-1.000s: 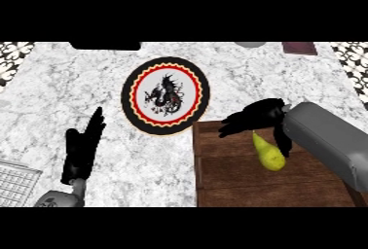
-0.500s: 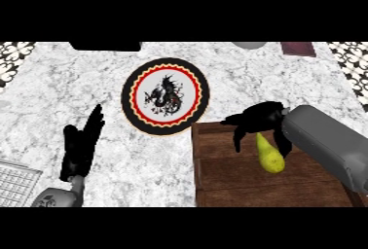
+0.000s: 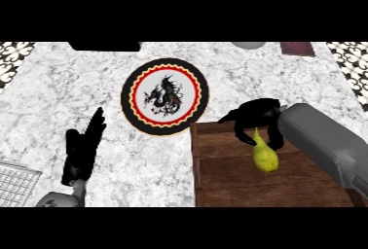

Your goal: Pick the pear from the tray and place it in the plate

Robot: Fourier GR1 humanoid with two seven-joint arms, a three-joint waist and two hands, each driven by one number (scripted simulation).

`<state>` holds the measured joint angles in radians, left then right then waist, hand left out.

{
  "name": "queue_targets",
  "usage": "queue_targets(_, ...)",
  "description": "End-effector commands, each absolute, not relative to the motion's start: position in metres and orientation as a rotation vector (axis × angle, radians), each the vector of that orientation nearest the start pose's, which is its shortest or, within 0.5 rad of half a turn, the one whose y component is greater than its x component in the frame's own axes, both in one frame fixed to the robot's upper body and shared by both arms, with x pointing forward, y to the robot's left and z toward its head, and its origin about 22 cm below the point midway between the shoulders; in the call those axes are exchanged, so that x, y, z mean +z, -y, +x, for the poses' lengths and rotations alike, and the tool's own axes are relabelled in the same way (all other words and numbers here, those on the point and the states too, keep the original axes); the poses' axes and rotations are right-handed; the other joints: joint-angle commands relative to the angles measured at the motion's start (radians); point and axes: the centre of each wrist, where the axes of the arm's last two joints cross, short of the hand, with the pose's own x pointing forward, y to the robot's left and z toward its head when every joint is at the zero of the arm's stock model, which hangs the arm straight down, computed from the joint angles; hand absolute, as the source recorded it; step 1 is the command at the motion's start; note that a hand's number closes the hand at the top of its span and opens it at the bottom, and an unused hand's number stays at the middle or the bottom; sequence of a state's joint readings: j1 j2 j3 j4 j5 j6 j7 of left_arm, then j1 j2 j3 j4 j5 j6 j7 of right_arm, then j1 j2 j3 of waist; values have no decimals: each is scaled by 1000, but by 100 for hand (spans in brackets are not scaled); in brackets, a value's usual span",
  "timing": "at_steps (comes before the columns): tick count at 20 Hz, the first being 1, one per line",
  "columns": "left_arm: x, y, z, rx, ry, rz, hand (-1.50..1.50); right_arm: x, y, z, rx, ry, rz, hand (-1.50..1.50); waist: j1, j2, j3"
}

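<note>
Pear is seen over the tray, its top showing between the fingers of the right hand curled round it; whether it is lifted cannot be told. Left hand is seen open, empty, near the plate.

The table is white marble with grey veining and fills pretty much the whole view. Both far corners show black-and-white patterned tiling, can't tell if it's floor or wall. Along the far edge sit a black slab, a pale grey rounded thing and a dark maroon block, all cut off. A white wire grid pokes in at the near left corner. Lighting's flat and even.
</note>
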<state>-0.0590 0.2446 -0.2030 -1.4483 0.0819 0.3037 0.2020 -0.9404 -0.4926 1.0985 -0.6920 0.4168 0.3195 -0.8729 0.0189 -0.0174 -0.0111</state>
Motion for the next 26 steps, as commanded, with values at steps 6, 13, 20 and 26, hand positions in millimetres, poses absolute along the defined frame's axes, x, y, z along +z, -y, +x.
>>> queue_targets(6, -16, -245, 245, -40, 1272, 232, 0, 30, 87, 393, 1721, 1493, -62, 150, 4, 3, 9)
queue_targets(13, -8, -239, 256, -70, 1283, 219, 0, 85, -2, 381, 1294, 1700, -451, 150, 28, -3, 9)
queue_targets(20, -14, -241, 255, -89, 1272, 209, 0, 140, -39, 370, 877, 1817, -804, 150, 49, 1, 7)
queue_targets(26, -4, -241, 265, -102, 1289, 210, 0, 151, -54, 365, 741, 1687, -964, 150, 50, 23, 9)
